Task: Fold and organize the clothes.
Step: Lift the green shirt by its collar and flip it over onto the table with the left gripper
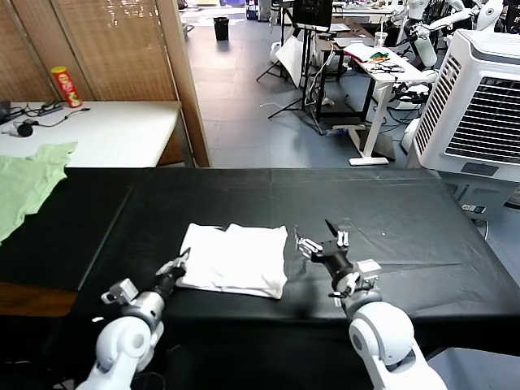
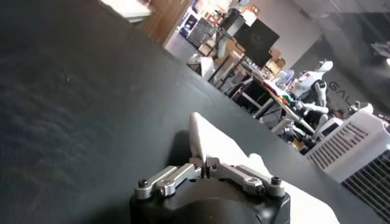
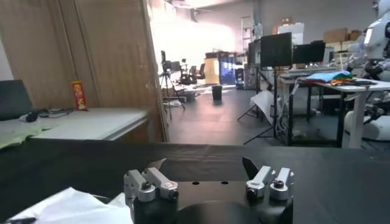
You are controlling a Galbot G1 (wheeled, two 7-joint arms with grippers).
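Note:
The white T-shirt (image 1: 236, 258) lies folded into a rough rectangle on the black table (image 1: 382, 203), with no print showing. My left gripper (image 1: 180, 262) is at the shirt's left edge, low on the table. In the left wrist view the left gripper (image 2: 204, 163) has its jaws together on the edge of the white cloth (image 2: 226, 149). My right gripper (image 1: 322, 241) is open and empty just right of the shirt, above the table. In the right wrist view the right gripper (image 3: 207, 178) has its fingers spread wide, and a corner of the shirt (image 3: 70, 207) shows beside it.
A pale green garment (image 1: 28, 183) lies at the table's far left, partly on a white table (image 1: 106, 130) that bears a red can (image 1: 67, 86). A wooden screen (image 1: 122, 49) stands behind. A large white air cooler (image 1: 479, 106) stands at the back right.

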